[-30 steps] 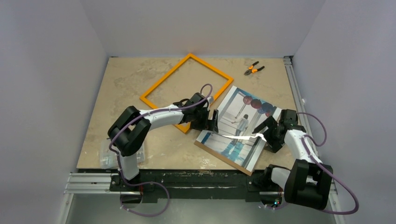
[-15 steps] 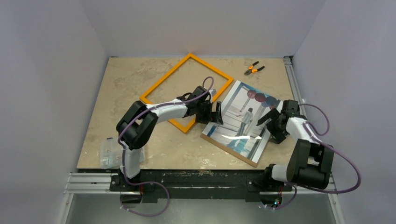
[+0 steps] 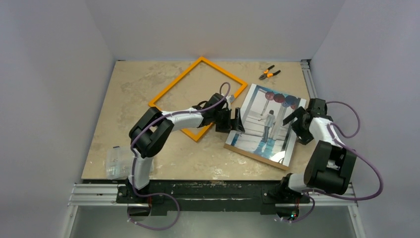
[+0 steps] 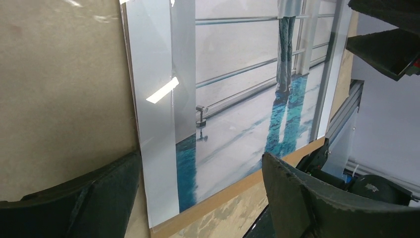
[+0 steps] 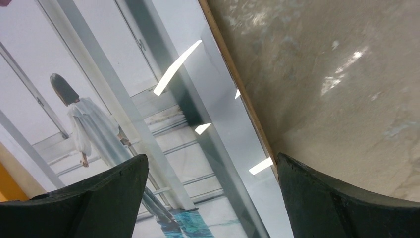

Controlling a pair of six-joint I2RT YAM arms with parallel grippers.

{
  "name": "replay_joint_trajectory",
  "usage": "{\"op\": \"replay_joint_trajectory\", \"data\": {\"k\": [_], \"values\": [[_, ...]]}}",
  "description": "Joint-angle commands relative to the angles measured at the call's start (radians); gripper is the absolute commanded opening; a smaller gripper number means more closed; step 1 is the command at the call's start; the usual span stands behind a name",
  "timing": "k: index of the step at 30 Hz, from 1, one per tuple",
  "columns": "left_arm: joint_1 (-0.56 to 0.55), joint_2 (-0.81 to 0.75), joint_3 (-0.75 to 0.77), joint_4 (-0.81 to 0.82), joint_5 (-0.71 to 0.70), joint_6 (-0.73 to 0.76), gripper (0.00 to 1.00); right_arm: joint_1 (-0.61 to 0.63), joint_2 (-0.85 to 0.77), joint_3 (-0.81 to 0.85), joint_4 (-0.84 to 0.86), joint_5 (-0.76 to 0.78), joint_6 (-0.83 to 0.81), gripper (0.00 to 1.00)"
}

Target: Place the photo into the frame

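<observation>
Top external — marbled table point(image 3: 129, 94) | pale walls point(image 3: 213, 29) | photo point(image 3: 265, 124) flat | left end effector point(image 3: 237, 122), right end effector point(image 3: 294, 128) — released

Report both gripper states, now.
Left gripper: open, holding nothing.
Right gripper: open, holding nothing.

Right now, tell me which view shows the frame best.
Top external: the whole frame lies in sight on the table, only parts of its sides hidden by the left arm. The left wrist view shows just the photo, no frame. The right wrist view catches at most an orange sliver at its left edge.
</observation>
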Motion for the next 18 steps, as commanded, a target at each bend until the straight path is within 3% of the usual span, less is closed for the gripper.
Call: {"op": "replay_joint_trajectory", "data": {"k": [1, 7, 18], "values": [[-0.120, 0.073, 0.014, 0.112, 0.113, -0.085, 0.88, 0.011, -0.008, 0.047, -0.033, -0.074, 0.016, 0.99], [-0.144, 0.070, -0.012, 0.148, 0.087, -0.122, 0.88, 0.010, -0.037, 0.095, -0.110, 0.099, -0.017, 0.99], [-0.145, 0.038, -0.124, 0.244, 0.046, -0.228, 0.89, 0.010, -0.090, 0.128, -0.149, 0.189, -0.058, 0.99]]}}
